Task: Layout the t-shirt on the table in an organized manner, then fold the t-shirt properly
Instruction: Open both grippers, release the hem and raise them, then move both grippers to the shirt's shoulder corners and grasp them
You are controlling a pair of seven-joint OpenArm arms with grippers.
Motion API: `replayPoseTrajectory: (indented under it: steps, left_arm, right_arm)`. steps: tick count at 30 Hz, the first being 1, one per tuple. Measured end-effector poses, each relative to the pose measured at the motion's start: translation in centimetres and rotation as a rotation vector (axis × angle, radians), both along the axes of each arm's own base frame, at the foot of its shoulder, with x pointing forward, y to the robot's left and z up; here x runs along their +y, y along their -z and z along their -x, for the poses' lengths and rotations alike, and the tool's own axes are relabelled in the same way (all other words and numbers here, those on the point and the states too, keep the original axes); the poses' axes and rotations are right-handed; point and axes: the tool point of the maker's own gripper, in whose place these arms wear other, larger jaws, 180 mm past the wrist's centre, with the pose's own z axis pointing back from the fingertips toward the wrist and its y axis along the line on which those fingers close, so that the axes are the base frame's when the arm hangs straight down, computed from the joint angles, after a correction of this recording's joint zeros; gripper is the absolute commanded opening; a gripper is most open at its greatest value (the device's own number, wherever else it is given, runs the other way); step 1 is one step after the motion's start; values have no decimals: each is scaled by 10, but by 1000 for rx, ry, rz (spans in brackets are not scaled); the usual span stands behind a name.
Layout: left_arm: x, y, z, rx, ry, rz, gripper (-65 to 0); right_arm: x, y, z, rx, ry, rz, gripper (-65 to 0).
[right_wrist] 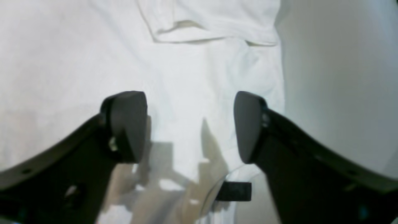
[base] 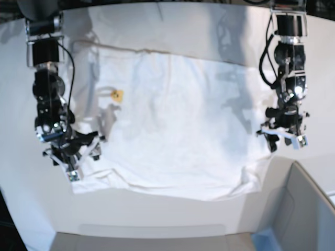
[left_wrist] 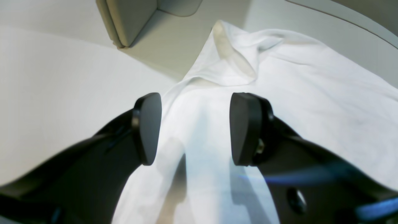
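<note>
White cotton t-shirt [base: 172, 120], spread nearly flat and plain side up across the large smooth white table [base: 157, 214]; no print shows, only a small yellow mark on the cloth toward the collar side. A small black tag [right_wrist: 233, 191] lies at the shirt's edge just below the right gripper in the right wrist view. Right gripper [right_wrist: 189, 124]: black padded jaws set wide, hovering over the shirt's edge with cloth below and nothing held. Left gripper [left_wrist: 196, 129]: part open and empty, over the opposite edge of the shirt, where a bunched, turned-over fold [left_wrist: 233, 59] remains. Grey box [left_wrist: 133, 18]: stands on the table just beside that bunched corner of the shirt. Judged step: final flattening of the layout, or the first grasp for a fold; which of the two cannot be told. Handling advice: each gripper should descend on the shirt's outermost edge, not inboard of it, and close on one layer only where smoothing is meant, both layers where folding is meant. The rumpled corner beside the grey box wants drawing outward away from the shirt's middle before any fold, or the crease will set crooked. Both arms should lift and travel together so the cloth stays taut and does not drag toward either side.
</note>
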Motion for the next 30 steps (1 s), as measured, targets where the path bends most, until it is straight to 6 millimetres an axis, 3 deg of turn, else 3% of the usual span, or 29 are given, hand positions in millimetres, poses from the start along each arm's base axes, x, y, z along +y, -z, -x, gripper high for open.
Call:
replayPoseTrajectory:
  steps: [6, 9, 12, 14, 16, 19, 21, 23, 26, 30]
  left_arm:
    - [0, 0, 0, 0, 0, 0, -316]
    - [0, 1, 1, 2, -1, 0, -316]
    - [-9, -3, 10, -7, 22, 3, -316]
    - [-19, -9, 20, -5, 54, 0, -316]
    - [-32, -13, 30, 36, 94, 6, -316]
    - [-51, -22, 38, 61, 152, 21, -316]
    - [-57, -28, 44, 54, 171, 17, -316]
    - [-59, -26, 53, 77, 179, 14, -316]
    - [-61, -14, 64, 122, 182, 20, -316]
    - [-62, -17, 62, 109, 185, 22, -316]
  right_arm:
    - [-3, 2, 1, 6, 43, -17, -516]
    - [2, 3, 1, 7, 49, -39, -565]
    - [7, 10, 6, 42, 80, -100, -554]
    - [-2, 21, 20, 153, 115, -98, -513]
    - [-17, 20, 32, 211, 168, -113, -454]
    - [-23, -13, 42, 180, 231, -277, -384]
    - [-21, -38, 51, 114, 228, -395, -382]
    - [-25, -48, 67, 80, 245, -496, -391]
    - [-47, -48, 91, 47, 298, -623, -404]
    - [-45, -21, 137, 129, 317, -783, -405]
